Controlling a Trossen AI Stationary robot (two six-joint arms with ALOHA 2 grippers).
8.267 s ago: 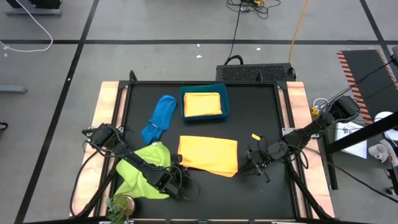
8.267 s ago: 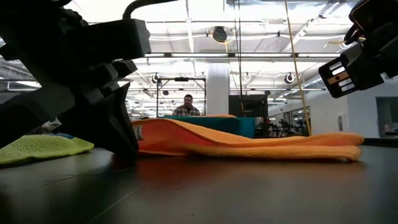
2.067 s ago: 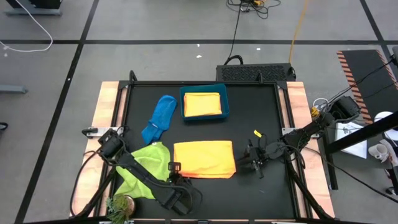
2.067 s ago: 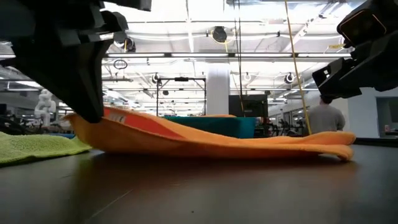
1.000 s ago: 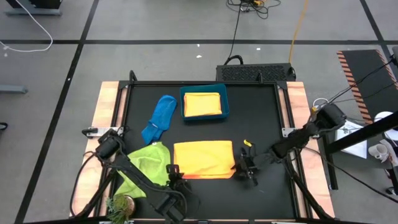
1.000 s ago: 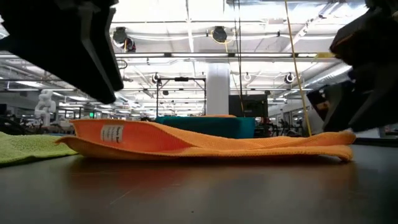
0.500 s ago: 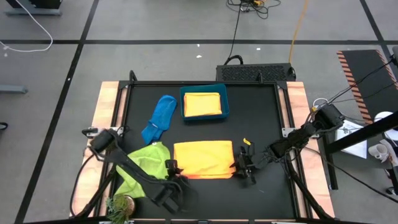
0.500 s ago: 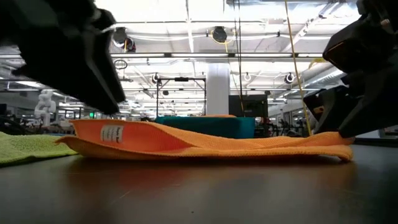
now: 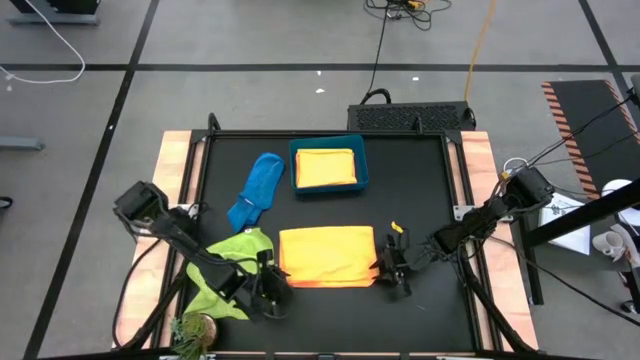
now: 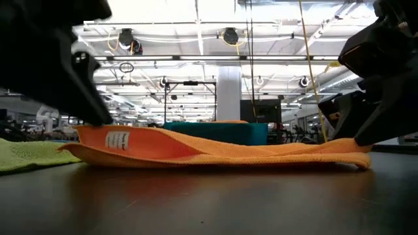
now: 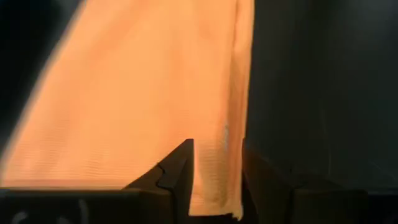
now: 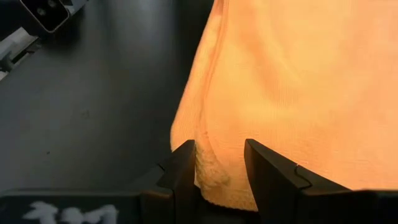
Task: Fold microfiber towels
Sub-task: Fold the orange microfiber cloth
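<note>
- Orange towel (image 9: 327, 255) lying folded in a flat rectangle at the middle of the desk (image 9: 420, 190), front half — second orange one folded inside the teal bin (image 9: 328, 164) at the back.
- Blue towel (image 9: 257, 189) bunched left of the bin, lime green towel (image 9: 232, 270) crumpled at the front left; no yellow one made out.
- Right gripper (image 9: 392, 268) down at the towel's front-right corner — in the right wrist view, jaws straddling that corner (image 12: 217, 180), thick doubled edge between them, not closed on the cloth.
- Left gripper (image 9: 268, 284) at the front-left corner; left wrist view shows a strip of orange edge (image 11: 214, 186) between the jaws — pinched or merely around it, cannot tell.
- Soft, light, floppy stuff by the look of it: sags and ripples in the low view (image 10: 215, 149), layers lifting apart at the left end.
- Likely to drape and slide unless both layers get caught together.
- Best hold judged to be the two front corners, right at the hem, pinching both layers.
- Fuzzy nap probably grips well, little risk of slipping.
</note>
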